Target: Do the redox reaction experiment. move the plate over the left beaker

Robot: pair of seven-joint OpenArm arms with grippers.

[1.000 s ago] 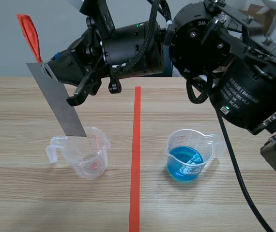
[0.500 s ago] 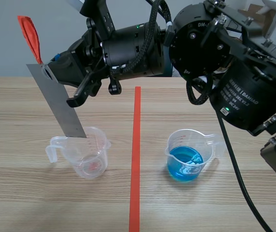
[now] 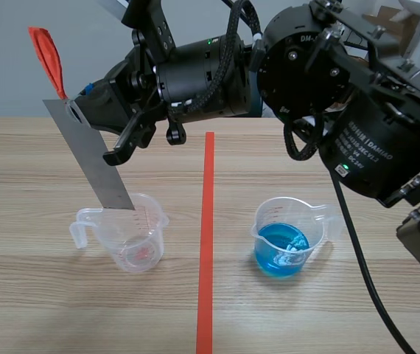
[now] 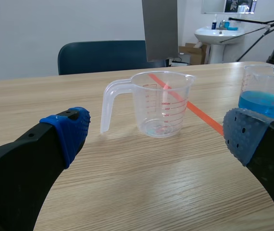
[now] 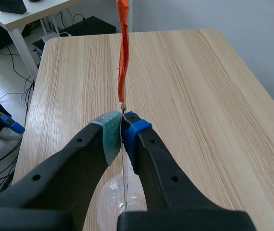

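One grey metal plate [image 3: 91, 153] is hanging tilted over the left beaker [image 3: 133, 236], its top leaning to the left and its lower edge sitting just above the beaker's far rim. In the left wrist view I am seeing that edge a little clear of the rim, not dipping inside. An orange-red ribbon [image 3: 48, 55] is standing up from the plate's top end.

The right hand [image 5: 122, 132] is clenching the plate near that top end, with the pads pressing on both faces. Its arm is coming in from the right and reaching across the upper part of the scene, past the tape line [image 3: 206, 243].

The left beaker is clear plastic with red markings. It is standing upright on the counter [image 3: 40, 295] with its handle pointing left and a faint reddish trace at the bottom.

The right beaker [image 3: 287, 240] is sitting right of the tape line, well apart from the left one, and holding blue liquid.

The left hand [image 4: 158, 131] is hovering low on the near side of the left beaker, fingers spread wide and gripping nothing.
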